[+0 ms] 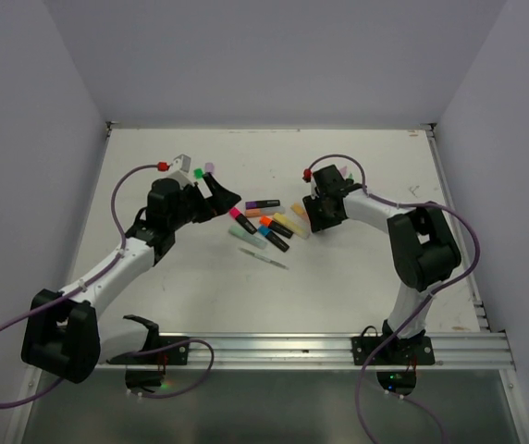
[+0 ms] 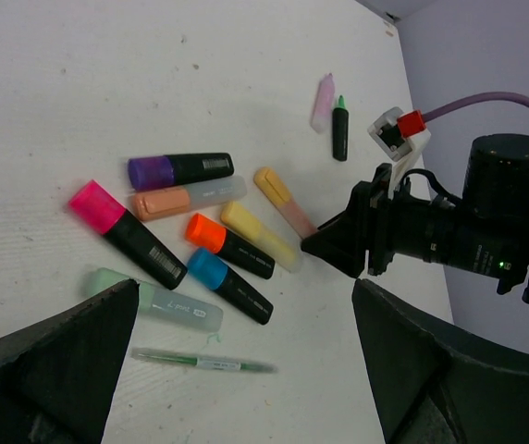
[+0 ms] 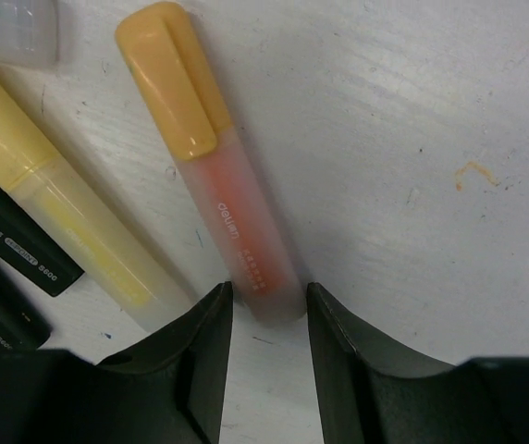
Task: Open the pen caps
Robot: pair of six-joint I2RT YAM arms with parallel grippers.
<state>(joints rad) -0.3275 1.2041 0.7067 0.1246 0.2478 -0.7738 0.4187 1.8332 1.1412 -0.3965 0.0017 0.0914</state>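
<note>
Our left gripper [image 1: 216, 197] hangs spread wide, grasping nothing, just left of the highlighters [image 2: 200, 240]. Most pen caps [image 2: 96, 205] sit on barrels clustered mid-table [image 1: 357, 277]. Our right gripper [image 3: 267, 294] straddles the peach barrel [image 3: 246, 231] below its orange cap [image 3: 167, 79]; we cannot tell if it pinches.

The top external camera sits high behind the arm bases [image 1: 389, 350], looking down over the whole counter [image 1: 338, 287] from far off. The left wrist camera rides above the left hand [image 2: 246, 291], facing obliquely across the counter at the highlighters [image 2: 149, 245] and the right hand [image 2: 325, 242]. The right wrist camera hangs very near, straight above one pale orange highlighter [image 3: 246, 240], which all three views share.
</note>
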